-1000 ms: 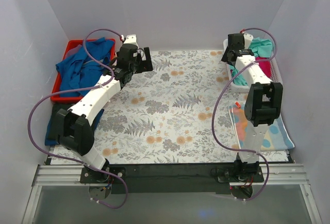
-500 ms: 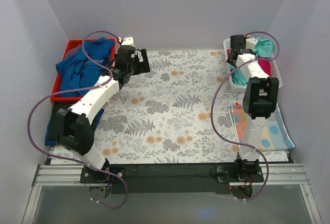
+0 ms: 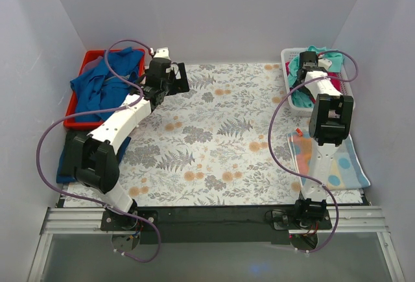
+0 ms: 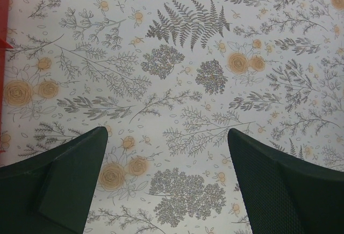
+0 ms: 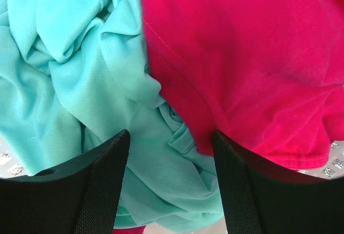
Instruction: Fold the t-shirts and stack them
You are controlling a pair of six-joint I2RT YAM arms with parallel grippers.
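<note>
Teal shirt (image 5: pixel 80 83) and pink shirt (image 5: pixel 242 56) lie crumpled together in the white basket (image 3: pixel 292 107), far right. Both look soft, light and limp. Best hold is probably a raised teal fold. Right gripper (image 5: pixel 170 153) hovers just above, jaws wide, empty. Basket walls are close. The floral mat (image 3: pixel 214 139) gives open room. Left gripper (image 4: pixel 166 137) is wide, empty, over the mat.

The teal t-shirt (image 5: pixel 70 83) lies crumpled in deep folds in the white basket (image 3: pixel 286 55) at the far right. The crimson-pink t-shirt (image 5: pixel 242 56) is bunched right against it, its hem overlapping the teal cloth. At the far left, a blue t-shirt (image 3: pixel 97 87) is heaped loosely in the red tray (image 3: pixel 72 124). Nearer, by the left edge, a darker blue one (image 3: pixel 65 159) lies flat.
</note>
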